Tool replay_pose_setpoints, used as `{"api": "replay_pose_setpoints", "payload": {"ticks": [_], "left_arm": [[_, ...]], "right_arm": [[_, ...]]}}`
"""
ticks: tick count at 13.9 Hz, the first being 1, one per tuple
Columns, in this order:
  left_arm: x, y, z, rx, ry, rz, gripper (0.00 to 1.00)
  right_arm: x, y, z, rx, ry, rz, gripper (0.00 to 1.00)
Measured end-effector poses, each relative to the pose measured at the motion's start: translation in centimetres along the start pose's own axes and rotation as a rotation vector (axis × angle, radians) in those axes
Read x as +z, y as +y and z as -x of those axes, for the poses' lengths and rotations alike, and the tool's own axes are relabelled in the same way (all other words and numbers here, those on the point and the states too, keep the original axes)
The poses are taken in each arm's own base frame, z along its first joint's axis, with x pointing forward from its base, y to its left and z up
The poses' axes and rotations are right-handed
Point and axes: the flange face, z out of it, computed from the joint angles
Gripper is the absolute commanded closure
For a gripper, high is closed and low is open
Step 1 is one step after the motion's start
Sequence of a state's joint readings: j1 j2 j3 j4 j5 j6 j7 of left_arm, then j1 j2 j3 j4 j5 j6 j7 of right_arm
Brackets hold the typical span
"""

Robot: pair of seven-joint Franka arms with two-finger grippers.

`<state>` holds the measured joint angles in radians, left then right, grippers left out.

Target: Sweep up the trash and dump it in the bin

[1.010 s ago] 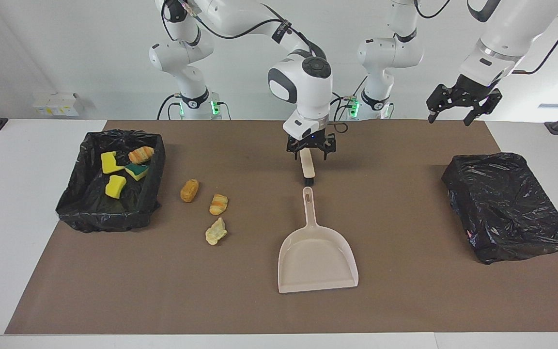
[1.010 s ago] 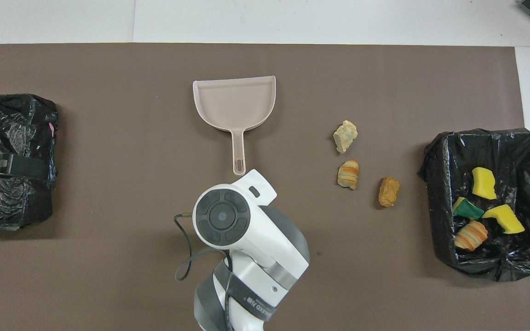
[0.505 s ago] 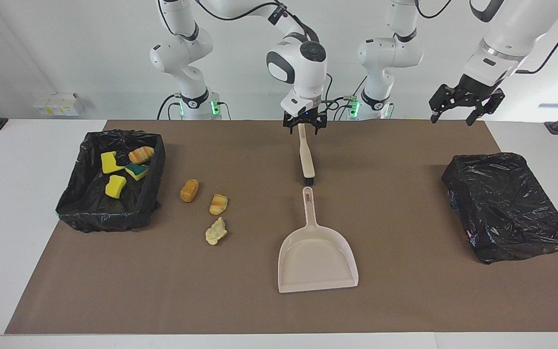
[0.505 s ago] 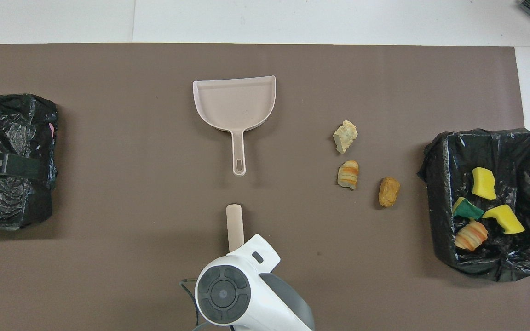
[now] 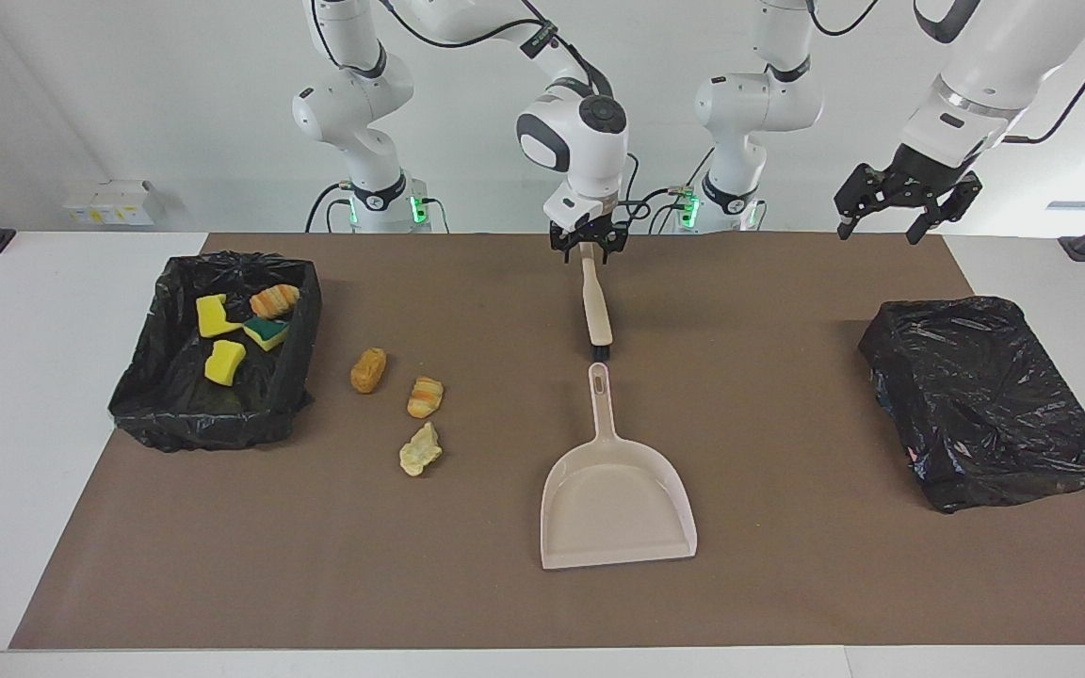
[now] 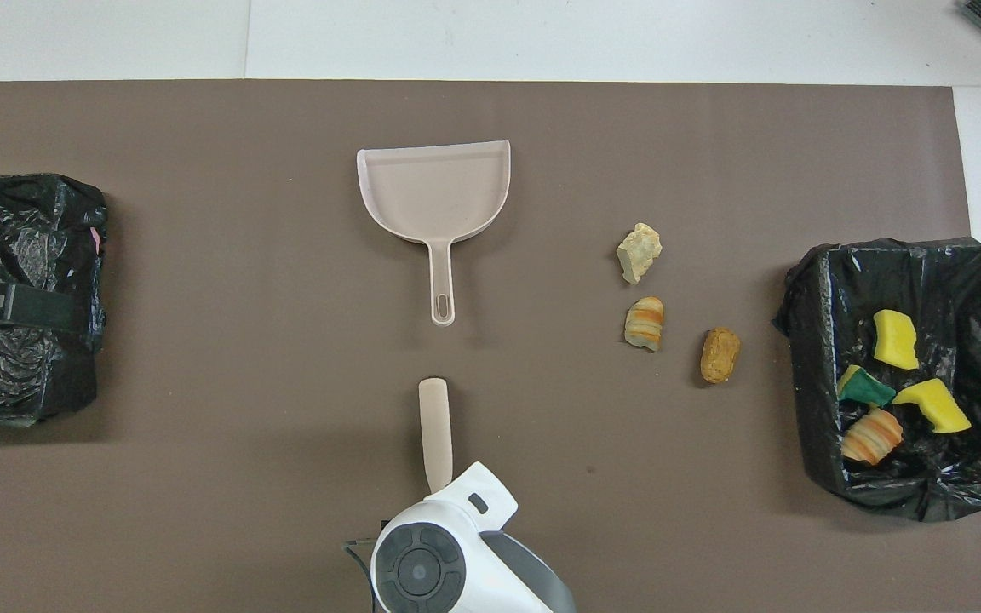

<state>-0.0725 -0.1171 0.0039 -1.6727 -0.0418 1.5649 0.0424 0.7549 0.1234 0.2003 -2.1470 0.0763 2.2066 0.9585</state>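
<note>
Right gripper [image 5: 586, 247] sits low at the end of the brush [image 5: 596, 308] handle nearest the robots, its fingers on either side of the handle tip; whether they are already pinching it cannot be told. That beige brush lies flat on the brown mat [image 5: 740, 584], its black bristles pointing down at the mat, the dustpan [image 5: 615, 504] handle just beside it; the empty dustpan lies farther from the robots, in line with the brush. Left gripper [image 5: 886, 223] hangs in the air with fingers spread and nothing in them, over the mat's edge toward the left arm's end of the table, where that arm waits. Below it a crumpled black bag [image 5: 985, 400] covers a box. The trash is split in two groups. Three chunks lie loose on the mat (a tan-orange one [image 5: 368, 369], an orange-striped one [image 5: 425, 396] and a pale one [image 5: 420, 449]), between the dustpan and the black-lined bin [image 5: 175, 414] at the right arm's end. Four more chunks rest inside that bin: two bright yellow [image 5: 224, 362], one yellow with green [image 5: 266, 331] and one orange-striped [image 5: 274, 299].
</note>
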Motion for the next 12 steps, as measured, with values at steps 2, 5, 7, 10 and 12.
{"api": "replay_pose_setpoints", "payload": {"ticks": [2,5,7,10,12], "left_arm": [[-0.1,0.0,0.1,0.000,-0.005,0.000,0.00],[-0.3,0.2,0.3,0.004,-0.005,0.000,0.00],[-0.4,0.7,0.2,0.007,0.002,-0.001,0.00],[-0.5,3.2,-0.8,-0.023,0.066,0.001,0.00],[0.2,5.9,-2.0,-0.043,0.110,0.010,0.00]], "right_arm": [[0.0,0.0,0.0,0.000,0.000,0.000,0.89],[0.0,0.0,-0.1,0.004,0.000,-0.002,1.00],[-0.2,0.0,-0.3,0.009,-0.001,-0.002,1.00],[-2.1,1.2,-2.0,0.047,-0.038,0.044,1.00],[-4.6,4.0,-3.9,0.107,-0.065,0.077,1.00]]}}
